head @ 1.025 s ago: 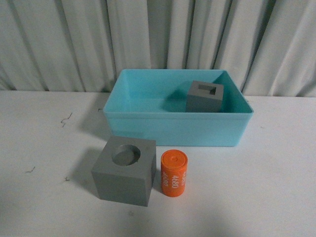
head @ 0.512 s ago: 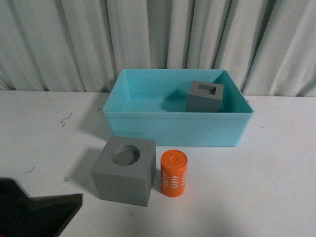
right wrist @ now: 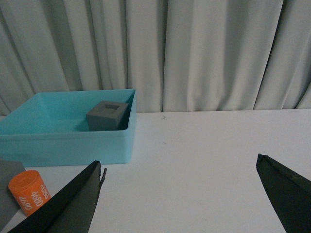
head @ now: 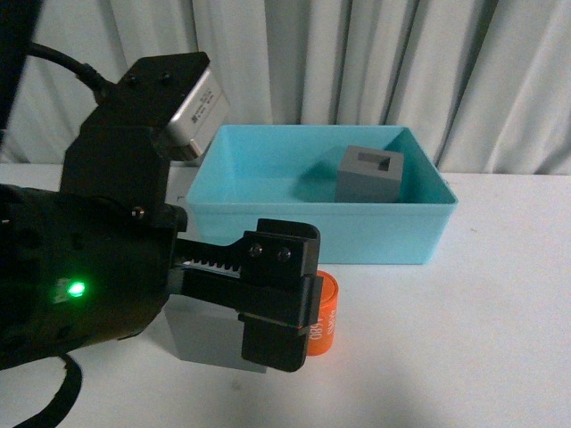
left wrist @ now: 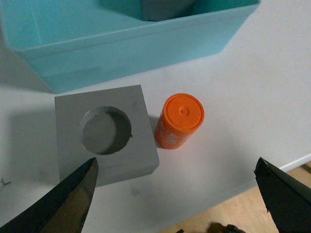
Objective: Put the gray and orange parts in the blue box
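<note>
The left gripper (left wrist: 176, 167) hangs with its jaws wide apart over the white counter (head: 500, 339), above the matte gray cube with a round recess (left wrist: 104, 138) and the small orange cylinder with white digits (left wrist: 180, 121). The cylinder stands upright just beside the cube, its long axis vertical. Both sit just in front of the shallow turquoise-blue plastic box (head: 312, 232), which already holds the gray cube with a rectangular recess (head: 370, 174). The right gripper (right wrist: 179, 162), jaws also apart, is farther off, so the left arm looks better placed.
</note>
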Tool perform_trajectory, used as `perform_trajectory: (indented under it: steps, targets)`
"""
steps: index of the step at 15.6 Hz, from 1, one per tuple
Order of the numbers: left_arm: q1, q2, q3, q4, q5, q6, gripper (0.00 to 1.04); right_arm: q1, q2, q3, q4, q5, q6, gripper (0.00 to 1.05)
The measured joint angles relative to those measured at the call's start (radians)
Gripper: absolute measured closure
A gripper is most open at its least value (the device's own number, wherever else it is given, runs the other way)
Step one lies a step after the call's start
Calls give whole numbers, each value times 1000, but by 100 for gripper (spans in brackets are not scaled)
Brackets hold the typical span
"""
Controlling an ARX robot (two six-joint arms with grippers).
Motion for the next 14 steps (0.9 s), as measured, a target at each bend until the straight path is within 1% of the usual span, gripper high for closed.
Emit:
perform_trajectory:
  steps: [7,14]
  targets:
    - [19,225,80,96,-19,60,7,0,0,0,0,0,0,6]
    - [84,317,154,118,-15,155,7,0,0,0,0,0,0,6]
